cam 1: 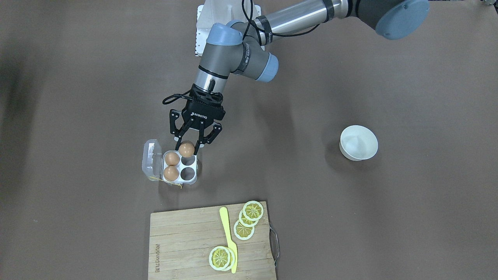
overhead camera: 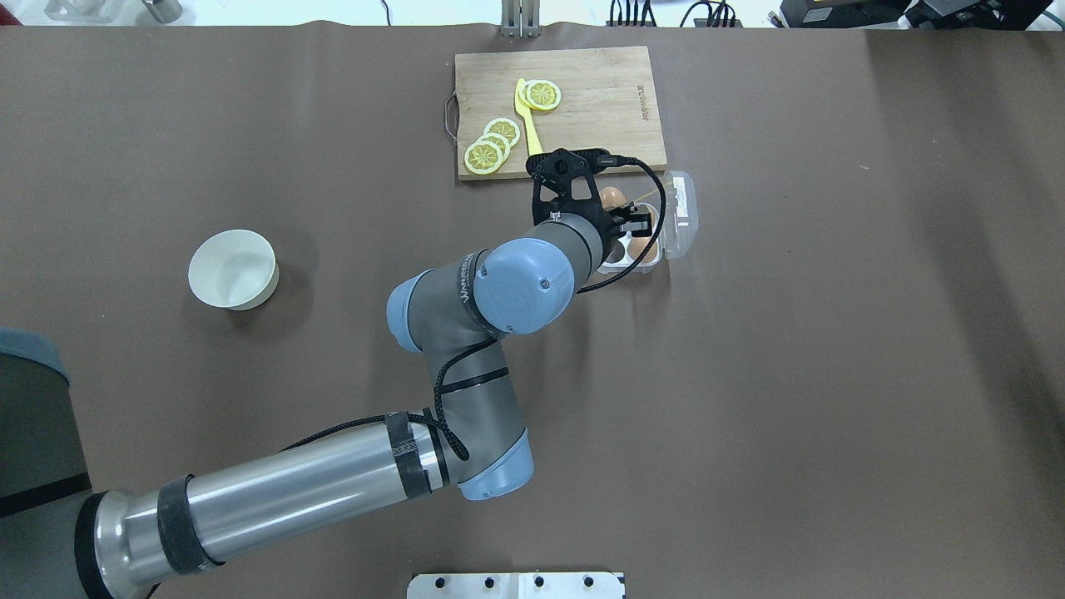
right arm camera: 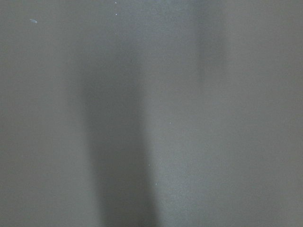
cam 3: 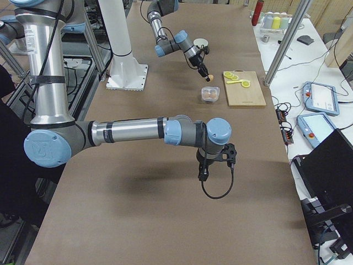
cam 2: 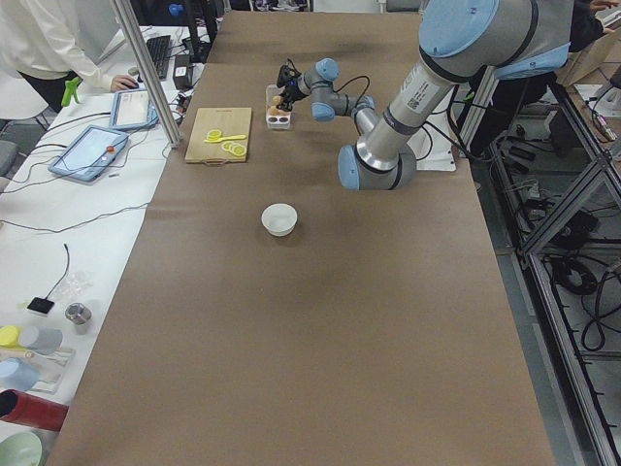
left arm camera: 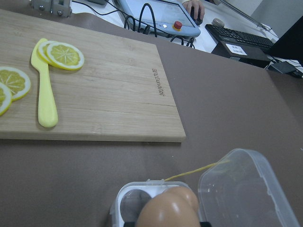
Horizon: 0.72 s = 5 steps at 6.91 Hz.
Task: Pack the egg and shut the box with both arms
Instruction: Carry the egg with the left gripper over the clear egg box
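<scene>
Clear glossy plastic box (cam 1: 152, 156), smooth egg (cam 1: 186, 149), seemingly matt table (cam 1: 350, 217).

Left arm (cam 1: 233, 54) extended, left hand (cam 1: 187, 150) down, pinching egg (cam 1: 186, 148); right arm (cam 3: 132, 131) outstretched, right hand (cam 3: 202, 175) down.

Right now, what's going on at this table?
The left arm's tool grips a brown egg and holds it just above the clear box, over the side with the two empty cells. Two other eggs already sit in the cells next to the lid, which stands open. The right arm's tool hangs over the table well away from the box, and it is open. Packing is under way and the box is not yet closed.
</scene>
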{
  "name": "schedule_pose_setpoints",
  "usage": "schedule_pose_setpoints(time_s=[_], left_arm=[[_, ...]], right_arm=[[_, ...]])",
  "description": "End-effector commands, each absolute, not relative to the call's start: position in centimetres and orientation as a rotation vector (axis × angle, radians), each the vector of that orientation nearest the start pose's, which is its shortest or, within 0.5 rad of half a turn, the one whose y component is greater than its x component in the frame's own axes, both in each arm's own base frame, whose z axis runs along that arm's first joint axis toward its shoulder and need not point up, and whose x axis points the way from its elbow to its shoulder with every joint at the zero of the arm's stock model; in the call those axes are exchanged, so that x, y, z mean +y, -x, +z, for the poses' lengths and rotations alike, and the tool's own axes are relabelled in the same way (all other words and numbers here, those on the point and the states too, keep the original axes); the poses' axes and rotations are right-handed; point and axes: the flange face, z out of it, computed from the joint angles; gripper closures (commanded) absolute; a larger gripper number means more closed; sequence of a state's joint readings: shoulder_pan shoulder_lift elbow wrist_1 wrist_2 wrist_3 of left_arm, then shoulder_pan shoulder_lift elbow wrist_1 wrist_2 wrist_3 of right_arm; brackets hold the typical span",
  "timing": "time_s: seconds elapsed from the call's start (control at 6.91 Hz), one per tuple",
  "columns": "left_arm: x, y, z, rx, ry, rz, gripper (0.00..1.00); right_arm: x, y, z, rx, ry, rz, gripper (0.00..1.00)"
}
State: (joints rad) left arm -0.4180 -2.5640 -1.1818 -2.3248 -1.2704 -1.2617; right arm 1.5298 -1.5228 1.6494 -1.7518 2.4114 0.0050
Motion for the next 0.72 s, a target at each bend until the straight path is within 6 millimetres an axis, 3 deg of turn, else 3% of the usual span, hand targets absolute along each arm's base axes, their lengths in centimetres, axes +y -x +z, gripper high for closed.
schedule_pose_setpoints(time_s=[0.0, 0.43, 0.58], left_arm=[[-48.5, -68.2, 9.5, 1.118, -0.734, -0.312, 1.00], [-48.8, -69.1, 10.9, 1.091, -0.727, -0.306, 1.00], [-48.9, -69.3, 11.3, 1.082, -0.722, -0.305, 0.94]], right_arm=[[-51.0, -3.3, 60.7, -0.839, 0.072, -0.022, 0.00], [-51.0, -3.2, 60.8, -0.840, 0.074, -0.023, 0.00], [-51.0, -3.2, 60.8, -0.840, 0.074, -0.023, 0.00]])
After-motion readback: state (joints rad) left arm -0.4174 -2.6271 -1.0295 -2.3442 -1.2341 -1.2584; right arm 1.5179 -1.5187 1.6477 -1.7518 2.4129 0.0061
